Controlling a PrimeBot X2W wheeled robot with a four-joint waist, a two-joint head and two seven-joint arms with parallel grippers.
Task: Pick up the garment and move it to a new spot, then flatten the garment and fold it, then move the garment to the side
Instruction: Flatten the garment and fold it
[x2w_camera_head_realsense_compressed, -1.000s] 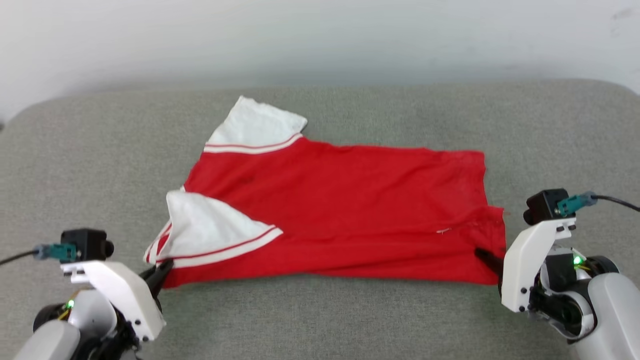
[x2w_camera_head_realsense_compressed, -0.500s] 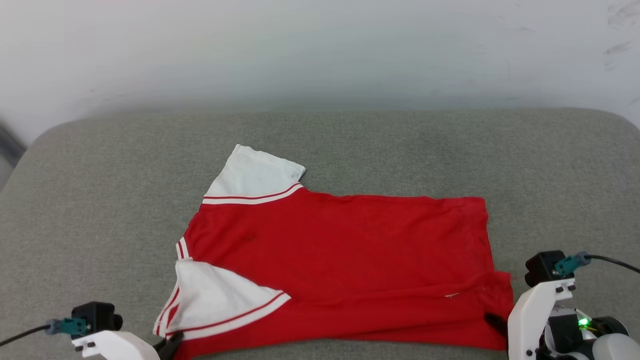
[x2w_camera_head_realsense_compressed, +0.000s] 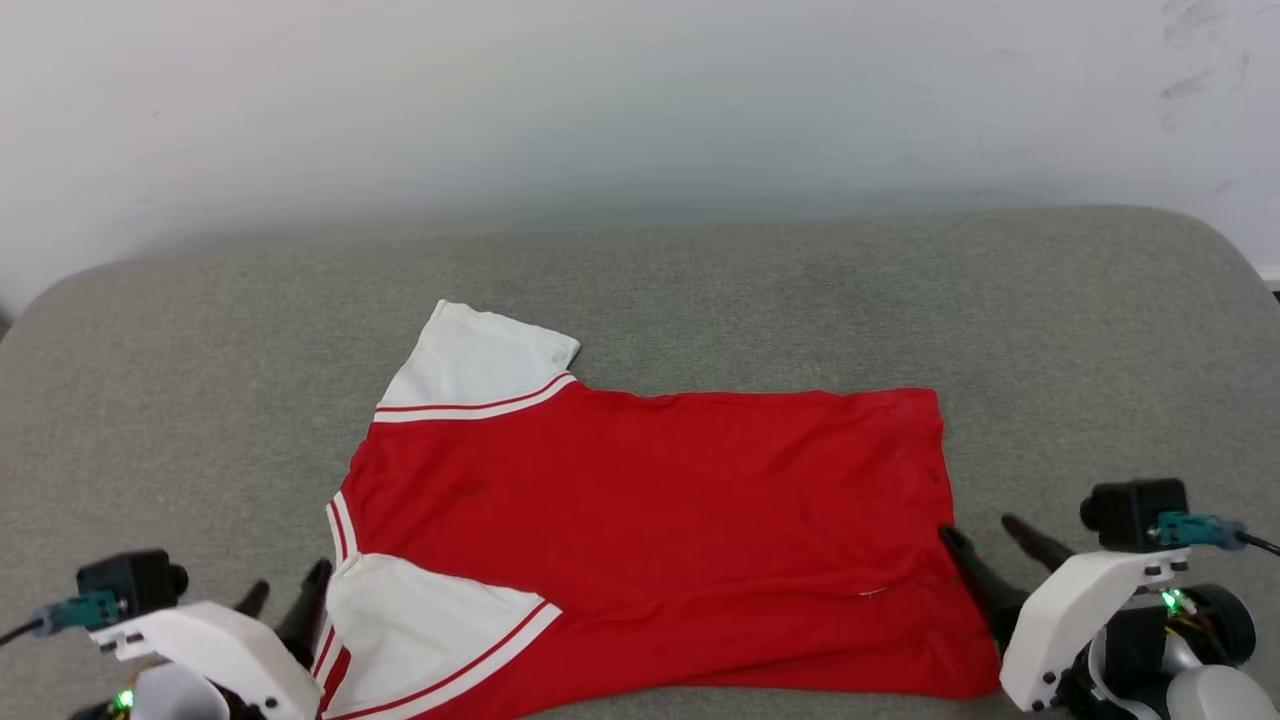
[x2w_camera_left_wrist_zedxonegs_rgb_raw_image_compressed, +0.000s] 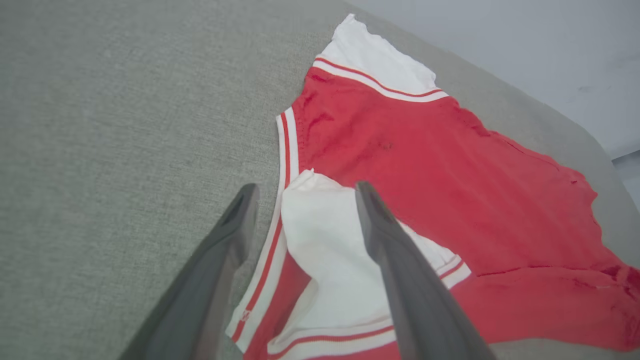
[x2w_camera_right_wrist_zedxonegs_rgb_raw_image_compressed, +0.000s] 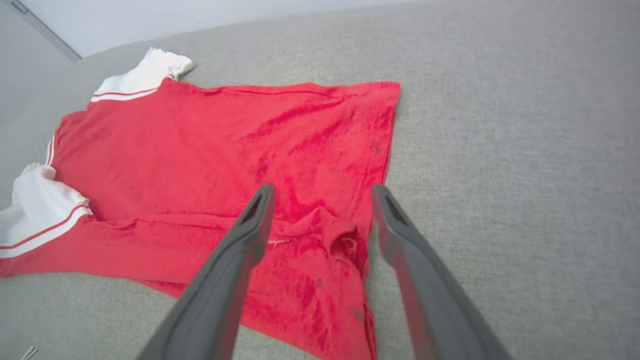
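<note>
Left gripper (x2w_camera_head_realsense_compressed: 290, 578) and right gripper (x2w_camera_head_realsense_compressed: 977, 527), earlier pinched on corners of the garment (x2w_camera_head_realsense_compressed: 650, 500), now both spread apart, nothing clamped.

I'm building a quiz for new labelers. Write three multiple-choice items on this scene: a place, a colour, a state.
1. The jersey lies on: A a grey cushion; B a wooden floor; C a hanger.
2. Its sleeve ends are: A blue; B white; C black.
3. The left end effector and right end effector are: A both shut on cloth; B both open; C one open, one shut.
Answers: 1A, grey fabric surrounds it; 2B, both sleeve ends show white; 3B, each wrist view shows the jaws wide apart.
</note>
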